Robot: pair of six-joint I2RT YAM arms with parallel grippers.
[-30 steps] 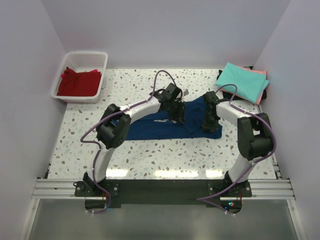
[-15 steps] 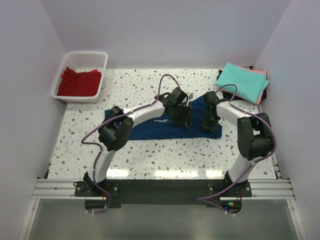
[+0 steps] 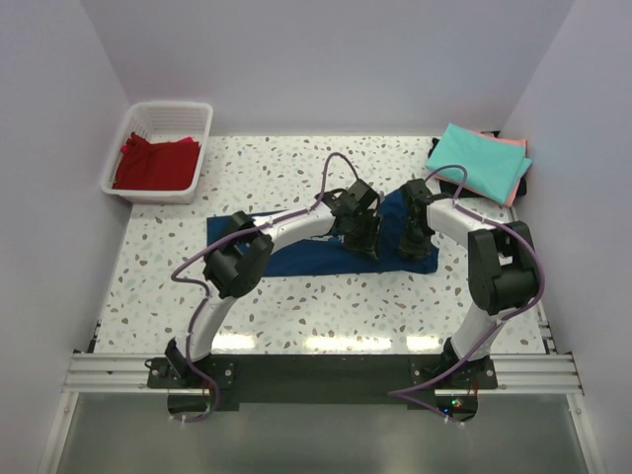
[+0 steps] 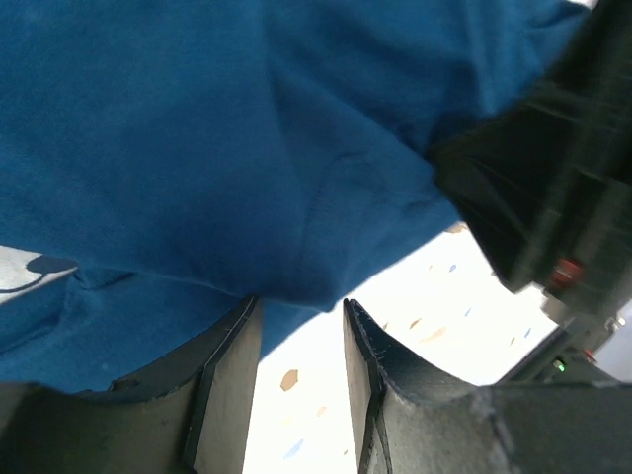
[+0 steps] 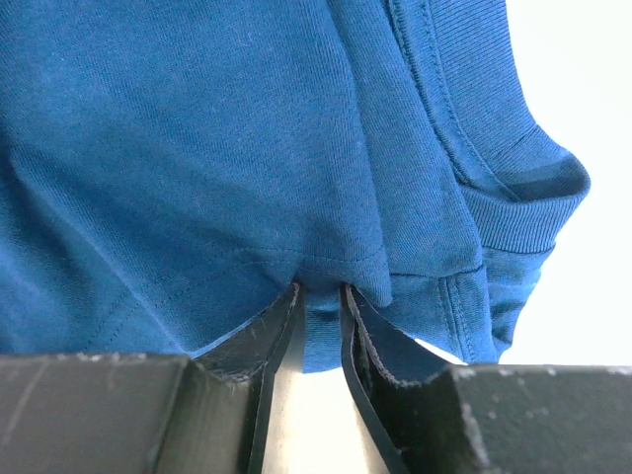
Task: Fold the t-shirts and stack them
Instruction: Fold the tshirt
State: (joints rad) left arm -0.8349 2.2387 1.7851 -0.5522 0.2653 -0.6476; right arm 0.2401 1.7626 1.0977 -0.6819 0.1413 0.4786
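Since a second ago the left jaws have slid right along the navy t-shirt (image 3: 306, 259) and spread. They now stand apart at its hem, pinching nothing (speckled counter (image 3: 326, 306) shows through the gap). Beside them, the right jaws are pressed almost together on a fold of that shirt near a ribbed band. It lies mid-counter. Farther out, the teal t-shirt (image 3: 479, 163) sits folded at the far right, and the red t-shirt (image 3: 156, 163) lies in the white basket (image 3: 168, 107).
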